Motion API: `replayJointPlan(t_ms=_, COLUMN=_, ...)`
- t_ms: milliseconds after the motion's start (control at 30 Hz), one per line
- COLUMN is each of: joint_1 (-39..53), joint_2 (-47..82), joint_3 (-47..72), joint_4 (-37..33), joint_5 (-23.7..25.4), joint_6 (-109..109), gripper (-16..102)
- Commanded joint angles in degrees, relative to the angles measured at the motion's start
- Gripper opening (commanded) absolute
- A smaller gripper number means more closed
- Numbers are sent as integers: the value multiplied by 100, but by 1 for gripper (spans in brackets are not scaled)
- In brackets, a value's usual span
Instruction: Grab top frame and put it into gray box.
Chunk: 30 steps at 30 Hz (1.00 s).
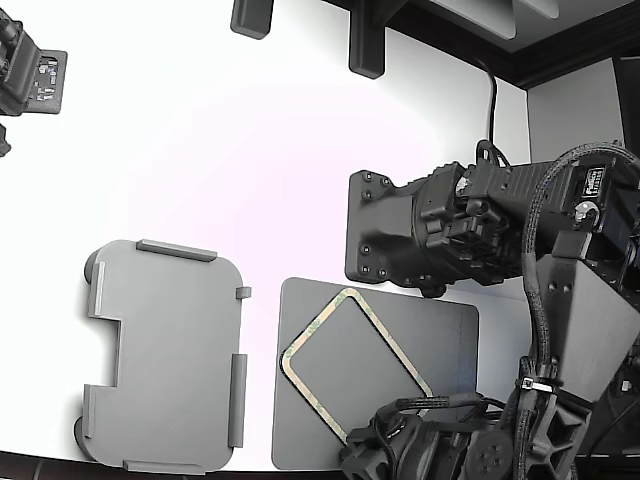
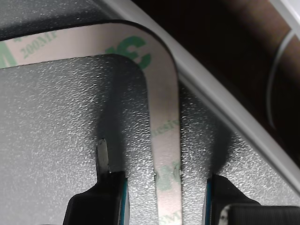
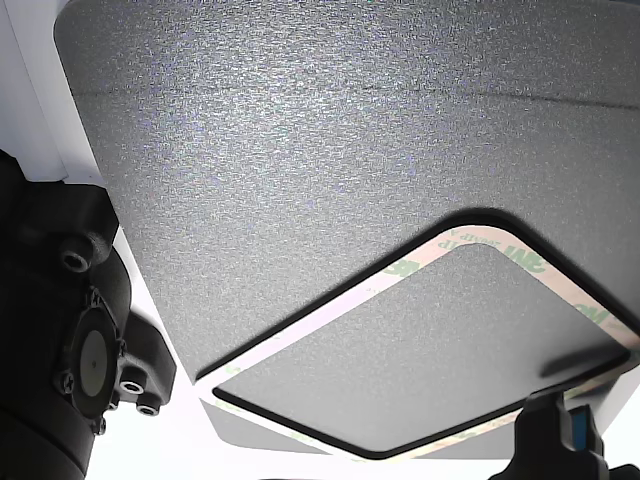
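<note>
Top frame (image 2: pixel 165 140) sits between gripper (image 2: pixel 164 187) fingers.

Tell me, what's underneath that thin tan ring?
The top frame lies on a dark gray mat, which shows through its open centre. The arm hides the ring's lower corner.

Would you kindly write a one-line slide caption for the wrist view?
Open claw straddling one side of the top frame, which lies flat on the dark gray mat.
</note>
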Motion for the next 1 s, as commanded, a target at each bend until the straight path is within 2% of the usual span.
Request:
replayJointPlan(t_ms=0, joint_1=-114, joint_2=79, joint_3=-185, joint_4=-18, joint_5=18, joint_6=18, gripper=63)
replayJointPlan(t_ms=300, joint_1=-97, joint_2=70, joint_3=-176, joint_4=-62, joint_5=53, joint_6=26, gripper=54)
replayJointPlan(t_ms=600, joint_1=-97, joint_2=70, joint_3=-158, joint_4=-62, joint_5=62, joint_6=-18, gripper=51)
replayJointPlan(t_ms=967, joint_1=-88, joint_2=70, joint_3=-18, joint_4=-176, joint_5=114, joint_6=62, gripper=41)
